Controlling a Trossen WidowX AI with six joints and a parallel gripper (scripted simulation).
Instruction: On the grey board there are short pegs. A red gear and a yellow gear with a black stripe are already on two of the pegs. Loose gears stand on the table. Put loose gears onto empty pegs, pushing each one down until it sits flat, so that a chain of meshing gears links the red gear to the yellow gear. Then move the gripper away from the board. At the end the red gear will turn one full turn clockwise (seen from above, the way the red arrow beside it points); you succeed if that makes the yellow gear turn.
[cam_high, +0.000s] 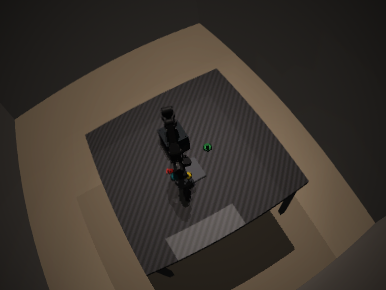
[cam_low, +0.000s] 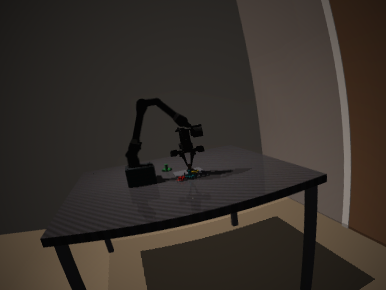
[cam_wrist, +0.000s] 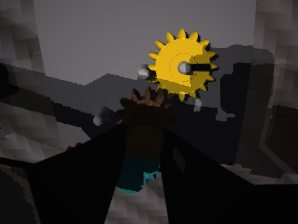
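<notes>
My gripper points down over the grey board, shut on a brown gear. The held gear is just below the yellow gear in the wrist view; its height is hard to tell. The yellow gear sits on its peg, its black stripe pointing right. Bare pegs show beside the yellow gear and left of the held gear. A teal gear is partly hidden behind the fingers. The red gear is almost hidden in the wrist view.
A green gear stands on the dark table away from the board, on the arm base's side. A pale rectangle lies near the table's edge. The arm's shadow darkens much of the board.
</notes>
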